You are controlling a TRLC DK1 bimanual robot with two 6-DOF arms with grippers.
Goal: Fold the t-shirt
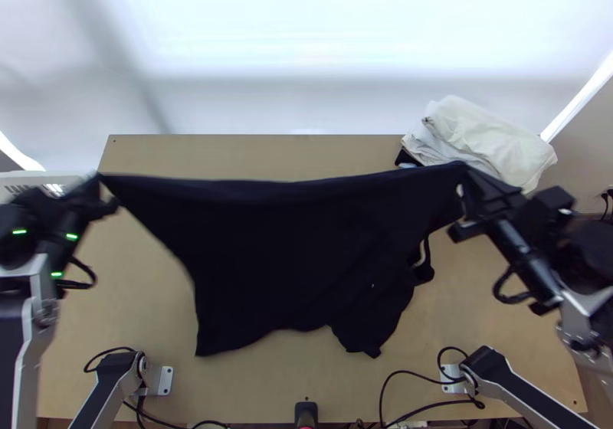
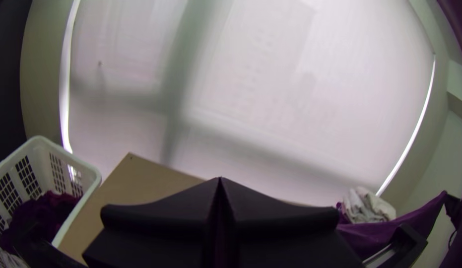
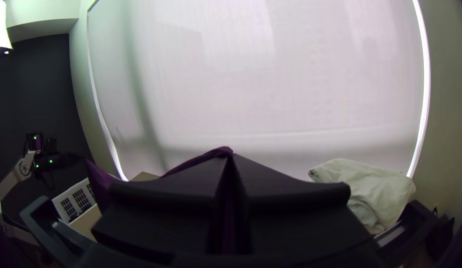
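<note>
The black t-shirt [image 1: 299, 253] is stretched out between the left gripper [image 1: 99, 182] and the right gripper [image 1: 464, 173], a corner in the jaws of each. Its lower edge runs unevenly over the wooden counter [image 1: 245, 153]. White cloths [image 1: 490, 142] are bunched at the counter's far right corner.

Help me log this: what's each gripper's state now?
Left gripper: closed, holding one corner of the dark t-shirt.
Right gripper: closed, holding another corner of it.
</note>
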